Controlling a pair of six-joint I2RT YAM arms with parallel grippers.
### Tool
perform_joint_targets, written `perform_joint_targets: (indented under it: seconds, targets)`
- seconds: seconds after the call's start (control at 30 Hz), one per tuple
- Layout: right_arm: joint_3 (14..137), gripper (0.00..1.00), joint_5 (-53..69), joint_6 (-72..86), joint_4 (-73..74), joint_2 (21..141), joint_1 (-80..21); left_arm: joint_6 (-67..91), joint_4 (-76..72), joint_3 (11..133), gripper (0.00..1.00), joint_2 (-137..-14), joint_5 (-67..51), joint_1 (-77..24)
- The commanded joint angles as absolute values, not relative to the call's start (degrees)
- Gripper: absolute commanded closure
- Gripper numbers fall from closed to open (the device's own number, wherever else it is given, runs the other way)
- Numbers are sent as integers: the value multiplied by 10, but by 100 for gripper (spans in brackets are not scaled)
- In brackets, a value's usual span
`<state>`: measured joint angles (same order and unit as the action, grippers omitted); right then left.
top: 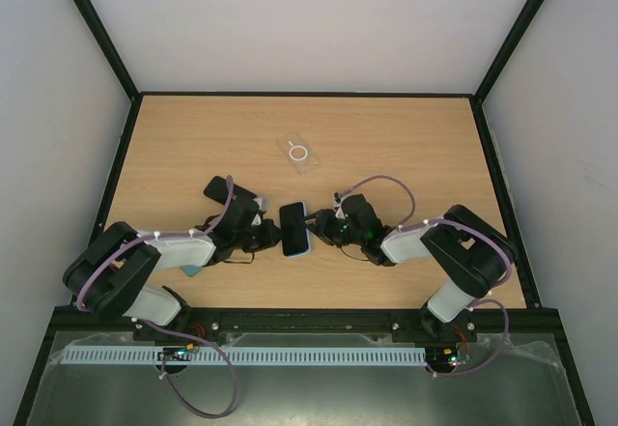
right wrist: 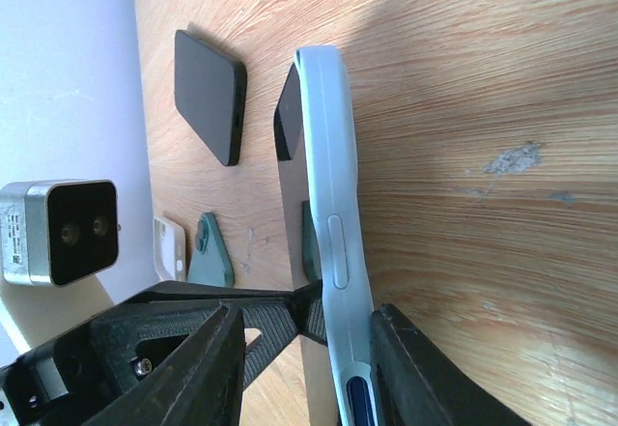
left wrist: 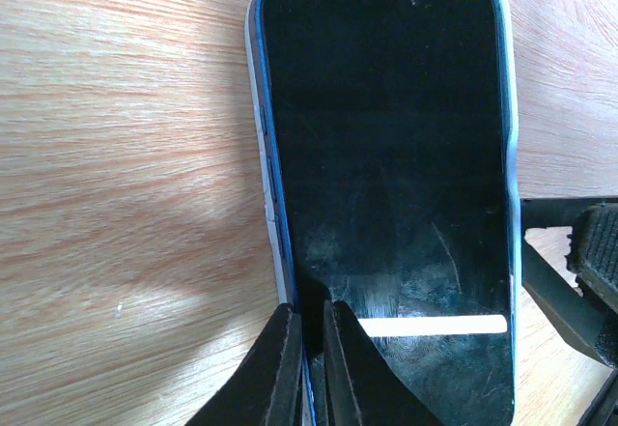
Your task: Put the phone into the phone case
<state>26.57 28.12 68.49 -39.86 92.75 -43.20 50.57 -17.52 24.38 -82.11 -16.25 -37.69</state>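
Where the two arms meet at the middle of the worktop (top: 406, 146), one phone (top: 294, 228) is tilted, its right edge raised, black screen up, with a pale-blue rim.

Left fingers (left wrist: 280, 368): two, drawn almost together, clamped on the phone's left edge between its middle and near end.

Right fingers (right wrist: 208, 358): two, apart, straddling the phone's right edge; one touches it, a gap shows beside the other.

One clear phone case (top: 299, 153), ring-marked, lies flat farther back, well apart from the phone and both arms.

One black slab (right wrist: 208, 107) lies left of the phone.

One teal piece (right wrist: 210, 252) lies near the left arm.
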Motion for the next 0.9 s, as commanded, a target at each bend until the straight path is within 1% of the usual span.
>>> perform_joint_targets:
  seconds: [0.0, 0.2, 0.43, 0.63, 0.73, 0.87]
  targets:
    - [268, 64, 329, 712, -476, 948, -444, 506, -163, 234, 91, -817, -164, -380]
    - [257, 64, 350, 747, -537, 971, -445, 507, -158, 234, 91, -821, -162, -380]
    - [259, 64, 360, 754, -548, 983, -446, 505, -149, 240, 91, -823, -159, -380]
    - [248, 64, 383, 801, -614, 992, -447, 500, -147, 237, 88, -817, -157, -380]
    - [252, 64, 380, 787, -593, 996, -447, 487, -124, 252, 87, -817, -148, -381]
    - [268, 63, 374, 736, -521, 1001, -448, 482, -115, 259, 87, -816, -151, -381]
